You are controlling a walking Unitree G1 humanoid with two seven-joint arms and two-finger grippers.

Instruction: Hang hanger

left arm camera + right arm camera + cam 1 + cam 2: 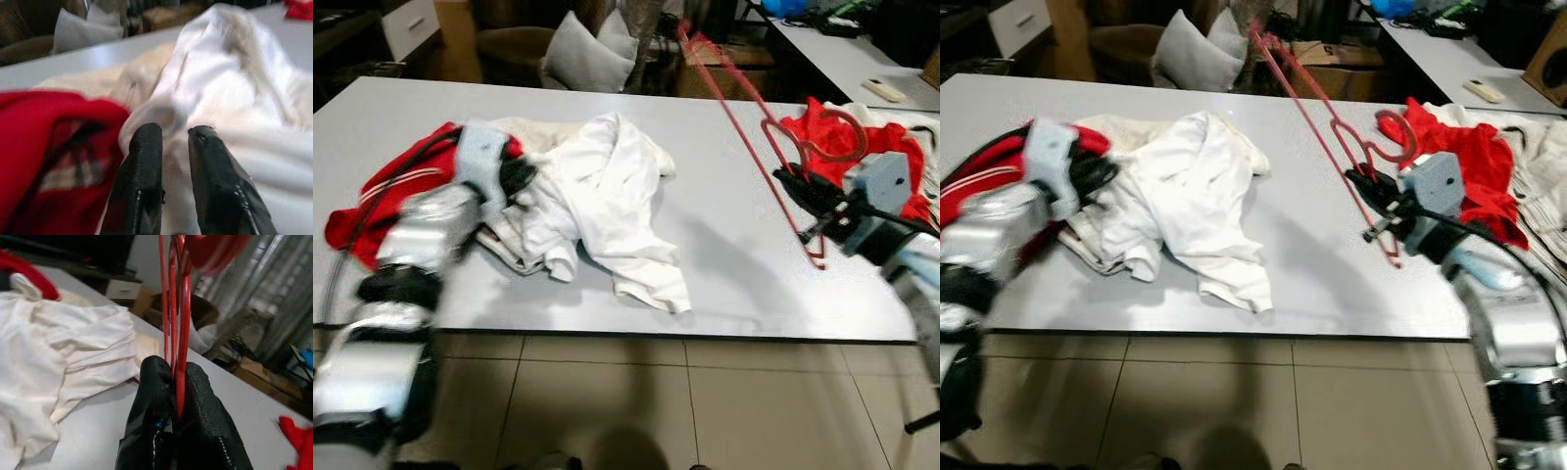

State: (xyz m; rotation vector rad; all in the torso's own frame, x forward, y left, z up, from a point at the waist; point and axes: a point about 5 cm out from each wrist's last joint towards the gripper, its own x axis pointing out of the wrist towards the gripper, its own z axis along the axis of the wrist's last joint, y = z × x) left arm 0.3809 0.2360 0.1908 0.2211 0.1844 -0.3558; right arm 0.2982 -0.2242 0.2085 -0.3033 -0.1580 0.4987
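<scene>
**Black fingers clamped on red hanger, raised off the table**

Closest to the right wrist lens: right gripper (175, 369), both black fingers pressed together on the thin wires of the red hanger (185, 308), no gap between them. Gripped near the hook end, probably so the long frame can swing clear.

Seen from the head, held right of centre and tilted up and away toward the upper middle of the frame, with the low end just over the grey table (724, 215). Likely lifted this way to keep it from snagging on the clothes. Hanging spot: cannot tell.

Just behind the hook, at the right edge, a red garment (891, 147) in a heap. Centre left, a crumpled white shirt (597, 186) with one end spilling toward the near table edge. Against its left side, the left gripper (168, 129), fingers a little apart and tips on the white cloth, perhaps steadying it or about to take it up. Further left, another red garment (391, 186). Tiled floor (705, 401) below.
</scene>
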